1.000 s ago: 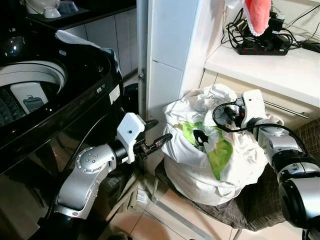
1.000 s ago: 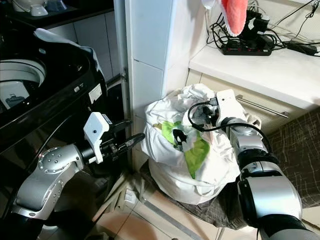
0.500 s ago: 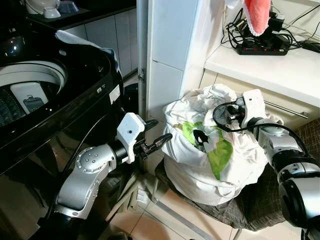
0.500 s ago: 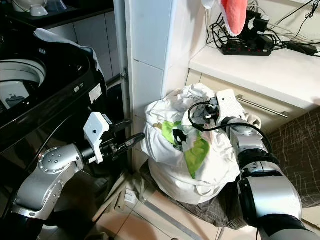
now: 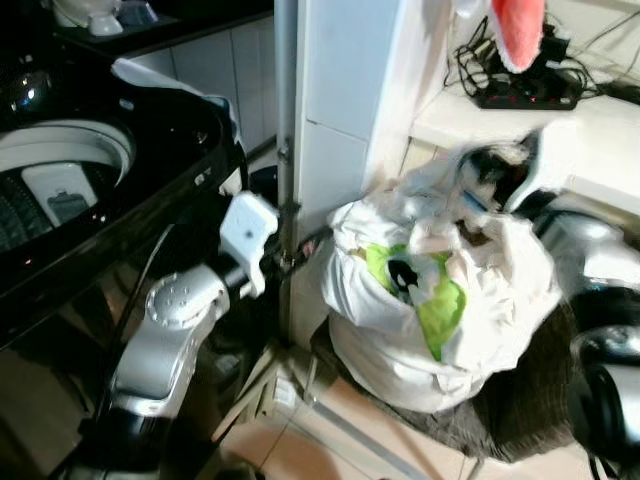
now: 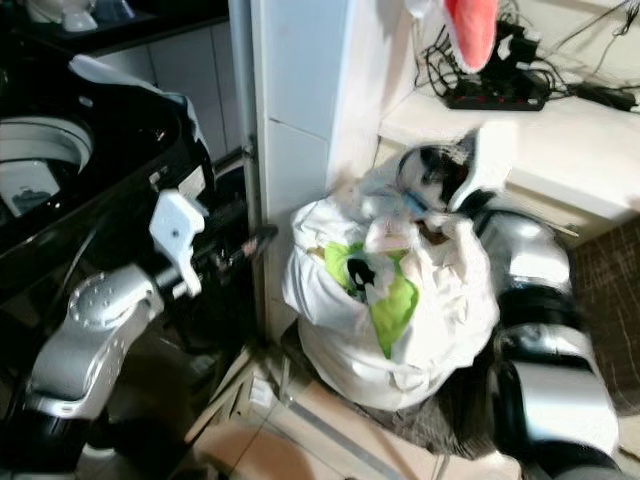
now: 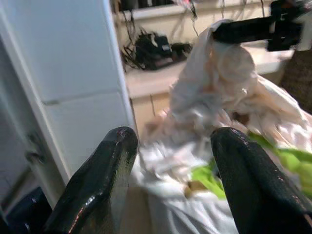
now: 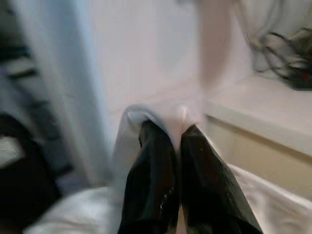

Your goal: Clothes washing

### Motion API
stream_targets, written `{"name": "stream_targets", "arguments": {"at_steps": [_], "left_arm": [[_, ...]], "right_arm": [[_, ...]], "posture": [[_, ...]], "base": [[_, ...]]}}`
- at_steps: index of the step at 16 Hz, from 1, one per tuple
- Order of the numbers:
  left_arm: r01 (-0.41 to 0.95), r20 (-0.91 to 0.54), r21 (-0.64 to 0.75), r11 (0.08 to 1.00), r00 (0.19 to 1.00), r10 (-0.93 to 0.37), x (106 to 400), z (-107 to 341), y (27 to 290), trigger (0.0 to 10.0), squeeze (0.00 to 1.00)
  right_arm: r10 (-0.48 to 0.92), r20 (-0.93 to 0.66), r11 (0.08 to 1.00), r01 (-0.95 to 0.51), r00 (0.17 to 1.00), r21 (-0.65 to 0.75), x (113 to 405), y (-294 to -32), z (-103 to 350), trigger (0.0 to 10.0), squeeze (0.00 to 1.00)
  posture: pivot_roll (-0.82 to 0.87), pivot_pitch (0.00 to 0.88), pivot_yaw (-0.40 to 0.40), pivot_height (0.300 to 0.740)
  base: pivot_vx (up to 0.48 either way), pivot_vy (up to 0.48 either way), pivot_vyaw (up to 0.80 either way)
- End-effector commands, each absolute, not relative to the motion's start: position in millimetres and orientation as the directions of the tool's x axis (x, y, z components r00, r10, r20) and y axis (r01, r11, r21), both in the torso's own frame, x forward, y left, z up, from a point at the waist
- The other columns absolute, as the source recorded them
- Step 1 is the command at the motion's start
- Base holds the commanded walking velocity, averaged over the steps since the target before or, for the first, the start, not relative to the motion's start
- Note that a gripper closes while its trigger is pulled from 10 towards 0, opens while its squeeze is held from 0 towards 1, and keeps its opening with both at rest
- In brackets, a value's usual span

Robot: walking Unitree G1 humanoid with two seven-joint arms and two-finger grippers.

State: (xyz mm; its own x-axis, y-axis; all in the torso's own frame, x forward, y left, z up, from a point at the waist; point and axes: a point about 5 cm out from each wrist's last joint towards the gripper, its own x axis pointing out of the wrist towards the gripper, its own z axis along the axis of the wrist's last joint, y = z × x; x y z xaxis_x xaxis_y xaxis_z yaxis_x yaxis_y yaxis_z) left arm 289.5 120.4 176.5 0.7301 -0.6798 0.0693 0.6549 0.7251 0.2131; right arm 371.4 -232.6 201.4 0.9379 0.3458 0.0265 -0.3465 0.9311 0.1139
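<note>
White pillar (image 5: 345, 100) between washer (image 5: 90, 190) and laundry bag (image 5: 440, 300).

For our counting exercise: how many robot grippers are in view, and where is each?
2. The left gripper hangs open beside the washing machine; the right gripper is shut on white cloth lifted above the laundry pile.
</note>
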Motion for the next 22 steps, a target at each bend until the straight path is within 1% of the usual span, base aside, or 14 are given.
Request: {"name": "stream_targets", "arguments": {"at_steps": [1, 2, 3, 6, 8, 9, 10, 11, 12, 13, 16, 17, 19, 22], "left_arm": [[0.629, 0.146, 0.247, 0.737, 0.727, -0.670, 292.8, 195.5, 118.6, 10.0, 0.00], [0.626, 0.180, 0.242, 0.741, 0.722, -0.668, 295.0, 205.3, 117.3, 10.0, 0.00], [0.624, 0.260, 0.236, 0.745, 0.698, -0.667, 297.8, 228.4, 114.5, 10.0, 1.00], [0.615, 0.318, 0.264, 0.743, 0.672, -0.669, 302.5, 248.7, 109.6, 10.0, 1.00], [0.642, 0.326, 0.265, 0.719, 0.643, -0.693, 300.2, 249.7, 101.9, 10.0, 1.00], [0.648, 0.327, 0.263, 0.715, 0.638, -0.698, 299.2, 249.3, 100.4, 10.0, 1.00], [0.673, 0.343, 0.234, 0.702, 0.619, -0.707, 295.2, 249.1, 95.9, 10.0, 1.00], [0.697, 0.354, 0.211, 0.686, 0.599, -0.718, 291.7, 249.2, 93.3, 10.0, 0.22], [0.707, 0.357, 0.203, 0.677, 0.591, -0.724, 290.3, 249.2, 92.4, 10.0, 0.22], [0.747, 0.363, 0.164, 0.644, 0.561, -0.744, 285.5, 248.5, 89.7, 10.0, 0.00], [0.819, 0.371, 0.068, 0.569, 0.509, -0.777, 279.5, 244.5, 82.9, 10.0, 0.00], [0.864, 0.377, -0.009, 0.503, 0.469, -0.799, 273.4, 240.7, 79.0, 10.0, 0.00], [0.900, 0.402, -0.119, 0.419, 0.429, -0.809, 264.1, 235.6, 77.5, 10.0, 0.00], [0.907, 0.388, -0.123, 0.404, 0.418, -0.821, 262.2, 232.8, 75.6, 10.0, 0.00]], "right_arm": [[0.427, 0.088, 0.889, -0.435, 0.900, 0.143, 362.7, -227.6, 223.9, 0.0, 0.00], [0.481, 0.130, 0.852, -0.497, 0.867, 0.166, 354.0, -220.1, 238.4, 0.0, 0.00], [0.587, 0.230, 0.759, -0.627, 0.776, 0.176, 338.0, -200.2, 272.2, 0.0, 0.00], [0.704, 0.367, 0.576, -0.791, 0.608, 0.206, 316.2, -167.2, 312.6, 0.0, 0.00], [0.733, 0.438, 0.444, -0.854, 0.520, 0.271, 305.0, -149.0, 326.0, 0.0, 0.00], [0.737, 0.446, 0.422, -0.861, 0.508, 0.283, 303.8, -146.5, 326.2, 0.0, 0.00], [0.756, 0.450, 0.362, -0.877, 0.475, 0.317, 298.9, -136.9, 323.4, 0.0, 0.00], [0.773, 0.441, 0.330, -0.883, 0.455, 0.333, 293.9, -130.5, 321.0, 0.0, 0.00], [0.780, 0.436, 0.322, -0.885, 0.449, 0.337, 292.2, -128.5, 320.0, 0.0, 0.00], [0.793, 0.418, 0.309, -0.884, 0.443, 0.350, 289.6, -124.0, 316.6, 0.0, 0.00], [0.811, 0.390, 0.292, -0.879, 0.436, 0.377, 285.8, -116.7, 311.6, 0.0, 0.00], [0.820, 0.376, 0.287, -0.877, 0.433, 0.385, 284.2, -114.8, 309.0, 0.0, 0.00], [0.825, 0.362, 0.287, -0.874, 0.434, 0.393, 282.5, -114.2, 306.1, 0.0, 0.00], [0.826, 0.356, 0.290, -0.871, 0.437, 0.397, 281.5, -114.2, 305.4, 0.0, 0.00]], "posture": [[0.04, 0.000, -0.052, 0.740], [0.04, 0.000, -0.052, 0.740], [0.03, 0.000, -0.046, 0.740], [0.03, 0.000, -0.043, 0.740], [0.03, 0.000, -0.050, 0.740], [0.03, 0.000, -0.051, 0.740], [0.03, 0.000, -0.058, 0.740], [0.04, 0.000, -0.062, 0.740], [0.04, 0.000, -0.065, 0.740], [0.04, 0.000, -0.068, 0.740], [0.04, 0.000, -0.070, 0.740], [0.04, 0.000, -0.069, 0.740], [0.04, 0.000, -0.068, 0.740], [0.03, 0.000, -0.068, 0.740]], "base": [[0.000, 0.000, 0.00], [0.000, 0.000, 0.00], [0.000, 0.000, 0.00], [0.000, 0.000, 0.00], [0.000, 0.000, 0.00], [0.000, 0.000, 0.00], [0.000, 0.000, 0.00], [0.000, 0.000, 0.00], [0.000, 0.000, 0.00], [0.000, 0.000, 0.00], [0.000, 0.000, 0.00], [0.000, 0.000, 0.00], [0.000, 0.000, 0.00], [0.000, 0.000, 0.00]]}}
